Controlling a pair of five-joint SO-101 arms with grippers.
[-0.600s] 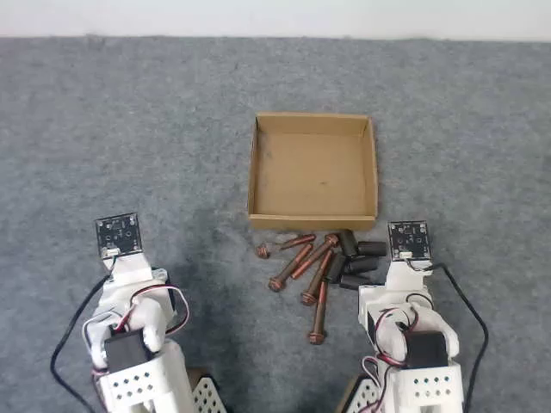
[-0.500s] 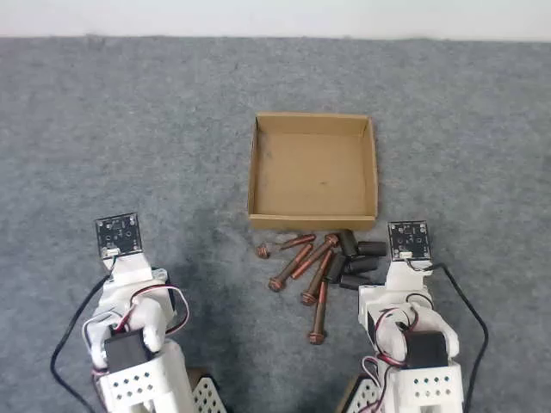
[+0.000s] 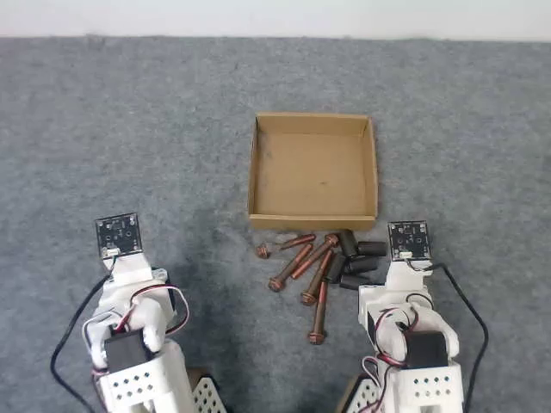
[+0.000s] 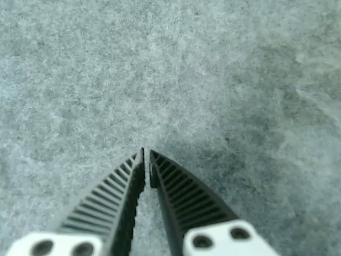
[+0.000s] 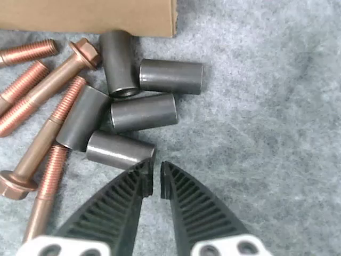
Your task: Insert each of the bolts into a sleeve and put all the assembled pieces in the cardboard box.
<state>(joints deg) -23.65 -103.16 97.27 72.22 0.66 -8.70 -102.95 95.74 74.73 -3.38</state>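
Note:
Several copper bolts [image 3: 303,261] [image 5: 50,109] lie in a loose pile just in front of the cardboard box [image 3: 313,170], which has nothing in it. Several dark steel sleeves [image 3: 357,257] [image 5: 144,112] lie to the right of the bolts, close to the box corner [image 5: 90,16]. My right gripper [image 5: 156,172] is shut and holds nothing, its tips right beside the nearest sleeve [image 5: 120,151]. Over bare carpet at the near left, my left gripper [image 4: 146,155] is shut and holds nothing. Both arms [image 3: 129,318] [image 3: 406,318] sit at the near edge.
Grey carpet [image 3: 129,129] covers the whole table. A white wall strip [image 3: 275,17] runs along the far edge. Open carpet lies left, right and beyond the box.

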